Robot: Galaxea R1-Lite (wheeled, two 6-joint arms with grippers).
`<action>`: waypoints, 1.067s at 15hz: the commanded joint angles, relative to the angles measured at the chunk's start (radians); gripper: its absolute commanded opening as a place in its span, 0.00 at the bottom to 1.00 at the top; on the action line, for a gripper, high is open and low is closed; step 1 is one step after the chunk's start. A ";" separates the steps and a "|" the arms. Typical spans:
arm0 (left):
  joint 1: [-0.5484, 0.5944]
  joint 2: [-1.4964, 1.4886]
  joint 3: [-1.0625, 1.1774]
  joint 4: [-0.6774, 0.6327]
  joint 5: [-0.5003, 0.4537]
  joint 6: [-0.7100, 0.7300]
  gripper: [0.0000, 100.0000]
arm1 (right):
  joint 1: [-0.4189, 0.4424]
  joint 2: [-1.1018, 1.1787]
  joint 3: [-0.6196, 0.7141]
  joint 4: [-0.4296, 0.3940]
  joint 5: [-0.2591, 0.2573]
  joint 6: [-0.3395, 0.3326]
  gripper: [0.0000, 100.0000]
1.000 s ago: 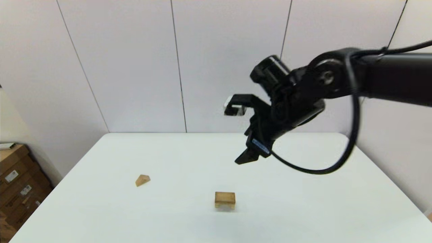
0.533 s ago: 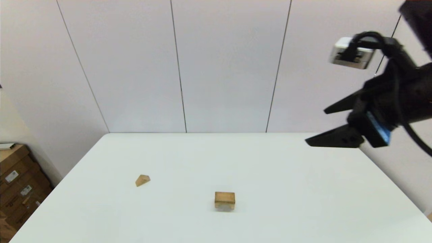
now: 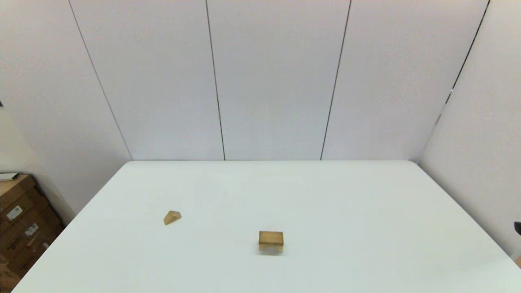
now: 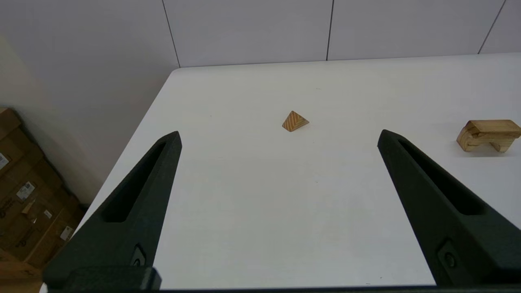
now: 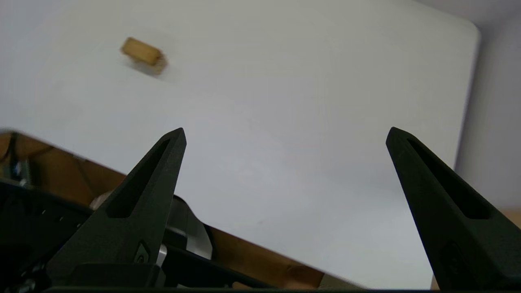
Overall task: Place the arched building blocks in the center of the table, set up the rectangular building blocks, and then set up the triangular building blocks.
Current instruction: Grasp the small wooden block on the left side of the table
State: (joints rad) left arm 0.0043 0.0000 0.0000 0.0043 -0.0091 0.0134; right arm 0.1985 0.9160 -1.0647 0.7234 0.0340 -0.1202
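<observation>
The arched block (image 3: 271,246) stands near the middle of the white table (image 3: 325,195), arch side down, and the rectangular block (image 3: 271,236) lies flat on top of it. The left wrist view shows the same pair: arched block (image 4: 482,141), rectangular block (image 4: 494,125). In the right wrist view the stack (image 5: 141,52) is a blurred tan shape. The triangular block (image 3: 172,217) (image 4: 295,121) lies alone to the left. My left gripper (image 4: 279,132) is open and empty at the near left edge. My right gripper (image 5: 285,129) is open and empty above the near right edge.
Cardboard boxes (image 3: 20,228) (image 4: 24,195) stand on the floor left of the table. Grey wall panels close off the back and the right side. A dark tip of the right arm (image 3: 517,228) shows at the head view's right border.
The right arm has swung up and to the right, away from above the stacked blocks, and has left the head view almost entirely. The blocks have not moved.
</observation>
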 commanded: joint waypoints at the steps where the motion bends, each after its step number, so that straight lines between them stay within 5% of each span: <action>1: 0.000 0.000 0.000 0.000 0.000 0.000 1.00 | -0.080 -0.342 0.319 -0.081 -0.121 0.125 1.00; 16: 0.000 0.000 0.000 0.000 0.000 0.000 1.00 | -0.199 -0.779 0.483 -0.070 -0.115 0.076 1.00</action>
State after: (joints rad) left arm 0.0043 0.0000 0.0000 0.0043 -0.0091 0.0138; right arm 0.0047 0.1981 -0.6143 0.6498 -0.0798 -0.0311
